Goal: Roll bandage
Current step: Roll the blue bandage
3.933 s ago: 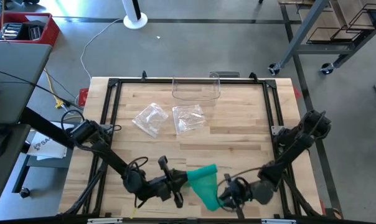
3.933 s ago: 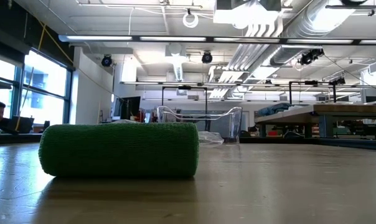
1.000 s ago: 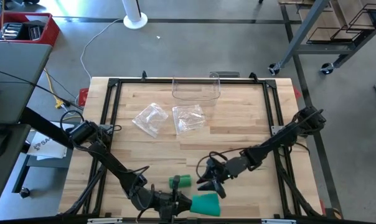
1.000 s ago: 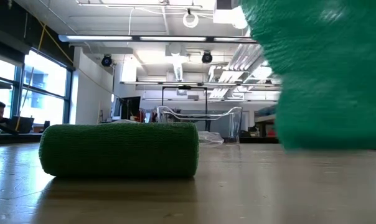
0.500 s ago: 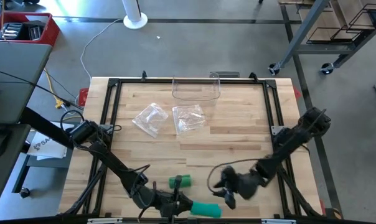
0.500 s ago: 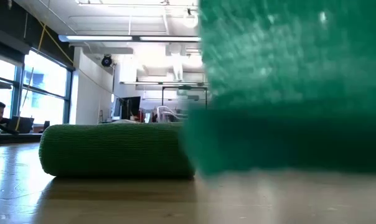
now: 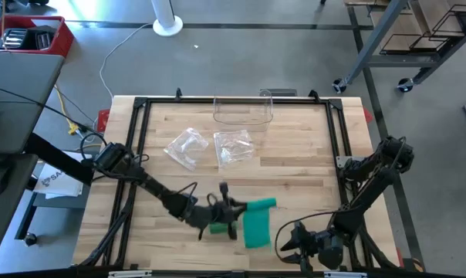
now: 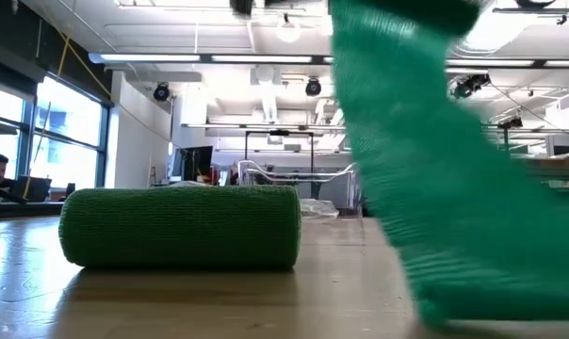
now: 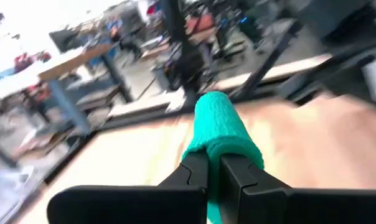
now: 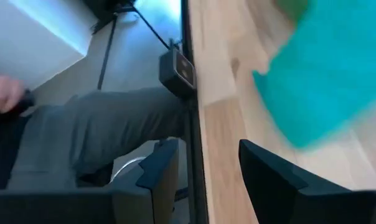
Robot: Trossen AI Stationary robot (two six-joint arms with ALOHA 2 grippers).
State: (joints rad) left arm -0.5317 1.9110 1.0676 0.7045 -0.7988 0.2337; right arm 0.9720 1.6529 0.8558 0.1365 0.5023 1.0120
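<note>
- My left gripper [image 7: 234,208] sits mid-table near the front, fingers [image 9: 197,177] pinched together on the teal bandage [image 7: 258,220].
- The rolled part sticks out past the fingers; the loose tail hangs down to the table [image 7: 295,166] just in front.
- My right gripper [image 7: 291,243] waits at the front edge, fingers spread, holding nothing.
- A second, dark green roll [image 8: 181,226] lies on the wood beside my left gripper.
- Risk: the grip is only on a thin layer of fabric, so a fast twist could pull it out.
- Risk: the tail dragging on the wood could bunch or wind crooked.
- Risk: my left gripper could knock the green roll.
- Bandage: soft, stretchy crepe weave, cylinder plus flat strip. Table: smooth wood planks.
</note>
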